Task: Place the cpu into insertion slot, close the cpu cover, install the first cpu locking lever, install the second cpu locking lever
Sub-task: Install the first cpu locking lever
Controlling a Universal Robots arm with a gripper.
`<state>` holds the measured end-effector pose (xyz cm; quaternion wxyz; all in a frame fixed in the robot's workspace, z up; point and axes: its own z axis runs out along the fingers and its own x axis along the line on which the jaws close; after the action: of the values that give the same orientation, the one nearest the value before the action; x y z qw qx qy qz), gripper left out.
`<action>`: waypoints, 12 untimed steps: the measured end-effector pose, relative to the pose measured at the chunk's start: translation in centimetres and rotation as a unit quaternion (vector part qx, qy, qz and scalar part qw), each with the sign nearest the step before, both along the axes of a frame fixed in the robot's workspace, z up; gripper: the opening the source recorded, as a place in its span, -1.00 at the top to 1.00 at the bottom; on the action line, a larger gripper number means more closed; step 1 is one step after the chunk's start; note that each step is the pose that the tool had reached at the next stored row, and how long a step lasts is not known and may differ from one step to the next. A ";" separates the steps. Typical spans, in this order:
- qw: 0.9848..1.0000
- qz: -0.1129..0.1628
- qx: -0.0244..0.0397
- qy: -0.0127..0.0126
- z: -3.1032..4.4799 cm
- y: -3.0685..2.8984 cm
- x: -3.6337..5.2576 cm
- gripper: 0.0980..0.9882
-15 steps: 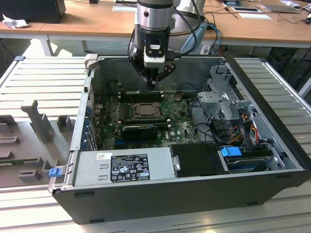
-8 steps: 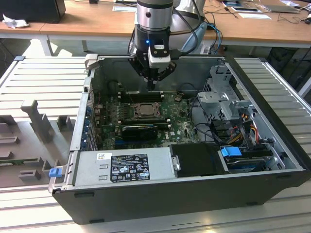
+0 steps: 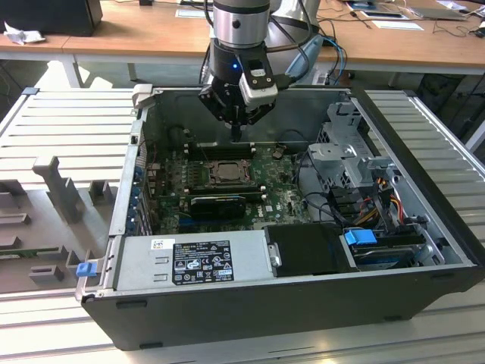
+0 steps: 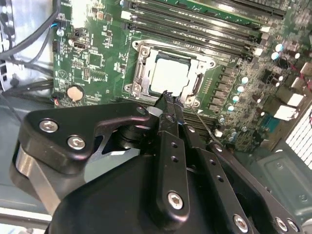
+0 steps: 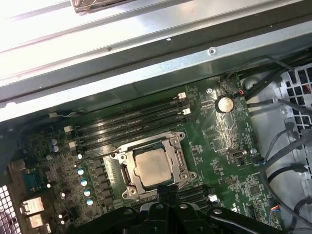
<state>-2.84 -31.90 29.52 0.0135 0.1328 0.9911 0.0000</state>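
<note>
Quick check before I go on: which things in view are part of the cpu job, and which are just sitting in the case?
Part of the job:
- cpu
- cpu cover, down around the cpu
- gripper, hanging near the socket

Just sitting there:
- memory slots
- coin battery
- power supply
- cable bundle

Bright daylight washes the pale slatted table (image 3: 68, 129) in the exterior view; inside the computer case (image 3: 303, 303) it is shaded. The case wall (image 5: 122, 44) glares white in the first wrist view; there the cpu (image 5: 153, 168) gleams.
</note>
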 end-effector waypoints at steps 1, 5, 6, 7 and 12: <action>1.000 0.008 0.000 0.000 0.00 0.00 0.00 0.98; 0.999 0.035 0.000 0.000 0.00 0.00 0.00 0.98; 0.999 0.040 0.000 0.000 0.00 0.00 0.00 0.98; 0.999 0.047 0.000 0.000 0.00 0.00 0.00 0.98; 0.997 0.076 0.000 -0.002 -0.05 -0.02 -0.38 0.98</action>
<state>-3.22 -31.91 29.47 0.0158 0.0566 0.9983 0.0012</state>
